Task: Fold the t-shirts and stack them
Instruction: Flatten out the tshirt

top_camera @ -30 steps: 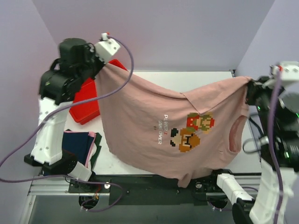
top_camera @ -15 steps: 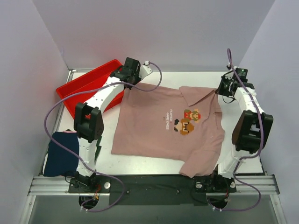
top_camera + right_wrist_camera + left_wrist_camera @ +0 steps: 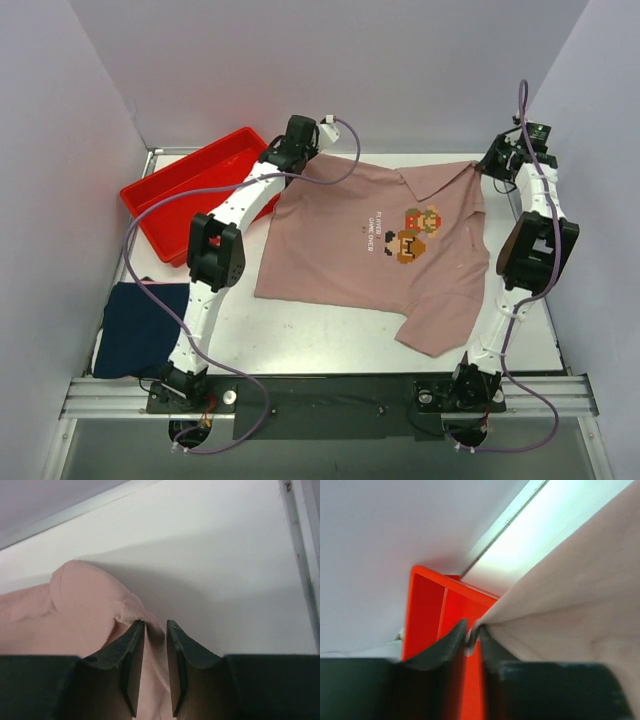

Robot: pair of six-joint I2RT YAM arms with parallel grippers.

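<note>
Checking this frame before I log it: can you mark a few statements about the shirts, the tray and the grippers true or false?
1. The pink t-shirt lies spread on the table, print up. True.
2. The navy t-shirt sits in the red tray. False: it lies folded on the table at the near left, apart from the tray.
3. The left gripper pinches the pink t-shirt's edge. True.
4. The right gripper is over the chest print. False: it is at the shirt's far right corner, closed on the cloth there.
5. The pink t-shirt is folded in half. False: it lies open, one sleeve out toward the near edge.
</note>
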